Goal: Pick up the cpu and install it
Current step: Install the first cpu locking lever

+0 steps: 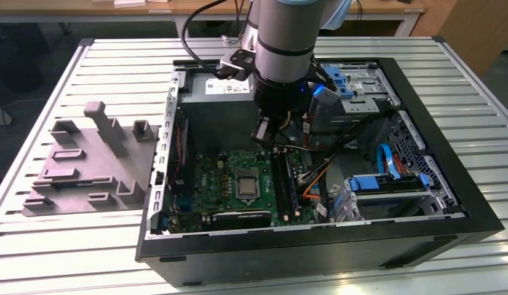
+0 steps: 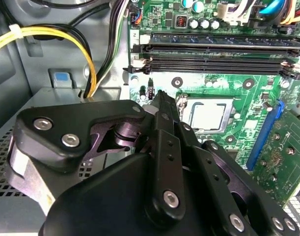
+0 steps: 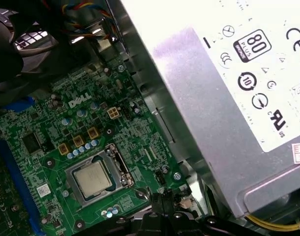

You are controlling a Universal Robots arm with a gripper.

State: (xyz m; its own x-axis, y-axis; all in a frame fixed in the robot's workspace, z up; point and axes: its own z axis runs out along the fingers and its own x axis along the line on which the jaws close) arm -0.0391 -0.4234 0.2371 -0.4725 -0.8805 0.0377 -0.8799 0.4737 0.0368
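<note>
The cpu (image 1: 247, 184) lies flat in the silver-framed socket on the green motherboard (image 1: 213, 181), inside the open black computer case (image 1: 320, 246). Both wrist views show its dull silver top, in the first (image 3: 93, 177) and in the second (image 2: 207, 115). My gripper (image 1: 266, 138) hangs inside the case above the board, a little behind the socket. Its black fingers (image 2: 162, 128) are pressed together, shut, with nothing between them. The fingertips stand apart from the cpu, off to the side of the socket.
A grey plastic fixture (image 1: 82, 166) with upright blocks sits on the slatted table at the exterior view's left. The silver power supply (image 3: 228, 98) is close beside the gripper. Memory slots (image 2: 213, 54), yellow and black cables (image 2: 91, 54) and blue drive bays (image 1: 385, 184) crowd the case.
</note>
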